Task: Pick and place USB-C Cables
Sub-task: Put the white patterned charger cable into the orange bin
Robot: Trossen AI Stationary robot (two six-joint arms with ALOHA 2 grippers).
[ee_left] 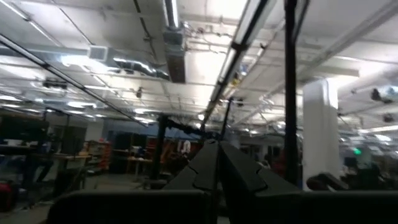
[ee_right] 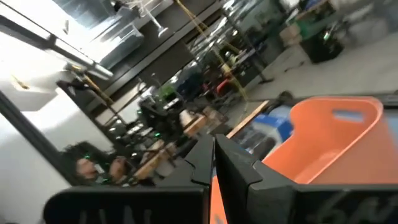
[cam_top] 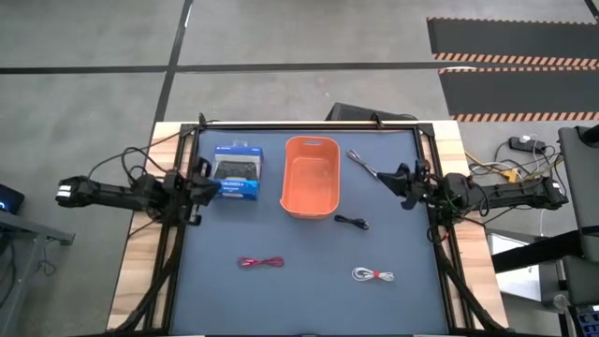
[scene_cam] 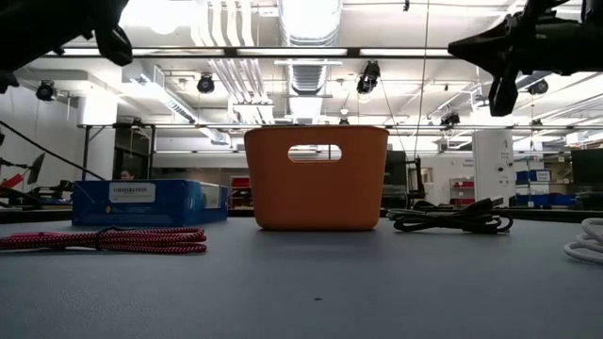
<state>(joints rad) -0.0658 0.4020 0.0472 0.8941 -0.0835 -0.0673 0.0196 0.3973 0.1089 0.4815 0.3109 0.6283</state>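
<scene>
Four thin coiled cables, red (cam_top: 260,262), white (cam_top: 372,275), black (cam_top: 352,222) and grey (cam_top: 361,163), lie outside the empty orange plastic bin (cam_top: 311,175); both grippers, left (cam_top: 208,178) and right (cam_top: 393,180), wait closed, holding nothing.

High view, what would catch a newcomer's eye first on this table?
The orange bin stands out first, at the middle of the table's far side with a blue retail box to its left. Next come the scattered cables: red, white, black and grey. Both claws, left and right, are shut, holding nothing.

Orange bin (scene_cam: 316,179) (centre), cables flanking
</scene>
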